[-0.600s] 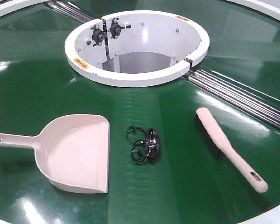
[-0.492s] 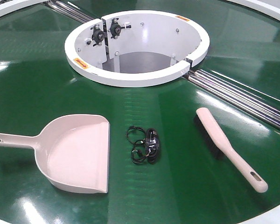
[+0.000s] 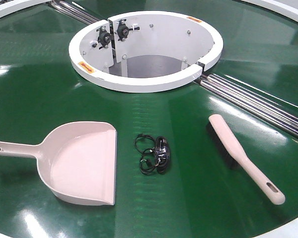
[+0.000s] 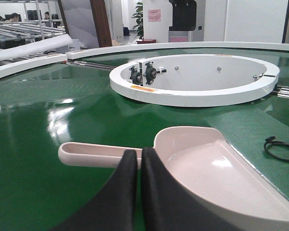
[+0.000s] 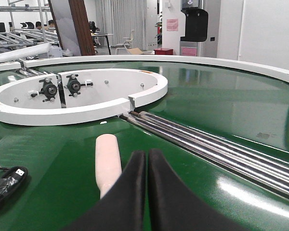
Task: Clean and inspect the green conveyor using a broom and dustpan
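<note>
First, left gripper (image 4: 138, 153): jaws pressed together with nothing between them, poised just short of the dustpan handle.
Right gripper (image 5: 147, 154): fingers also closed on nothing, lined up behind the broom's head end.
Dustpan (image 3: 84, 158): lies flat on the near left of the green conveyor (image 3: 35, 94), mouth facing right, handle running off to the left.
Broom (image 3: 238, 148): lies near right with black bristles under its far end and its slotted handle pointing at the near edge.
Handling: both look like light, stiff plastic and will likely skate on the glossy belt if nudged. Take each by mid-handle from above, with the jaws opened first.
Black cable bundle (image 3: 156, 153): loose and soft, between the two tools and apart from both. It is probably the thing to sweep.
Edges: the broom's handle tip is near the white rim (image 3: 293, 230), so sweep inward.
Rollers (image 3: 258, 101): a seam beyond the broom where bristles could catch.
White ring housing (image 3: 144, 82): farther back, with bare belt in front for manoeuvring.
</note>
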